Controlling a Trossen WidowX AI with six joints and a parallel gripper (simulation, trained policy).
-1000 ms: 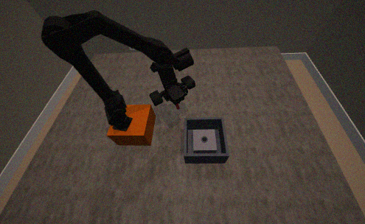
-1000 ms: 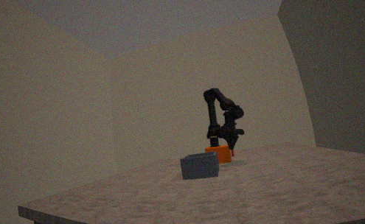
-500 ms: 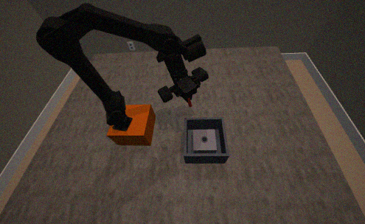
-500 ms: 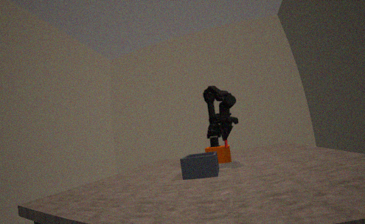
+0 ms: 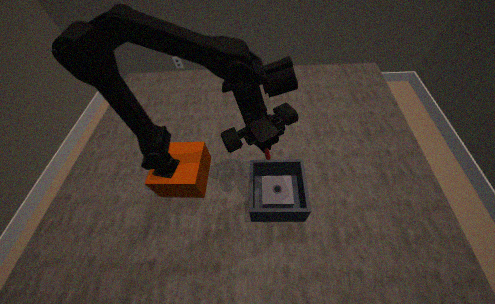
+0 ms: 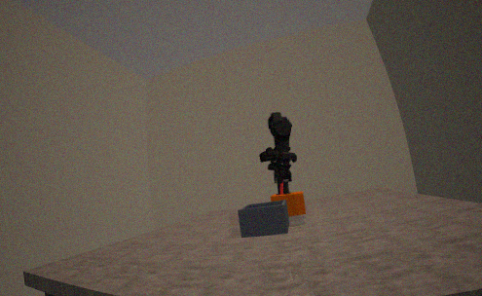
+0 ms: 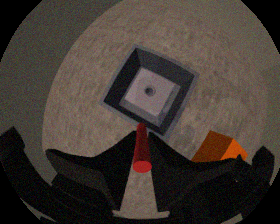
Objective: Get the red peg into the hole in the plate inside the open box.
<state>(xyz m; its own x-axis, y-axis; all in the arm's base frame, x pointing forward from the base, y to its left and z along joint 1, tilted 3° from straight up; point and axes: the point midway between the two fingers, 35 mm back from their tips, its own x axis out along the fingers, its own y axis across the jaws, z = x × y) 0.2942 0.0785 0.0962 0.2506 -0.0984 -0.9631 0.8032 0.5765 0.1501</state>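
Note:
The red peg (image 5: 267, 154) (image 6: 281, 188) (image 7: 142, 152) is held between the fingertips of my gripper (image 5: 266, 149) (image 7: 142, 134), which is shut on it. In the top view the peg's lower end sticks out below the fingers, just behind the box's back wall. The open grey box (image 5: 280, 216) (image 6: 264, 221) (image 7: 120, 112) stands on the table. Inside it lies the pale plate (image 5: 269, 197) (image 7: 163, 83) with a dark round hole (image 5: 277, 189) (image 7: 150, 91) in its middle, and nothing is in the hole. In the exterior view the peg is raised, its lower part near the orange block's top edge.
An orange block (image 5: 182, 187) (image 6: 296, 204) (image 7: 210, 146) is under the arm's base, left of the box in the top view. The wooden table (image 5: 152, 250) (image 6: 367, 243) carries both, with its front edge in view in the exterior view.

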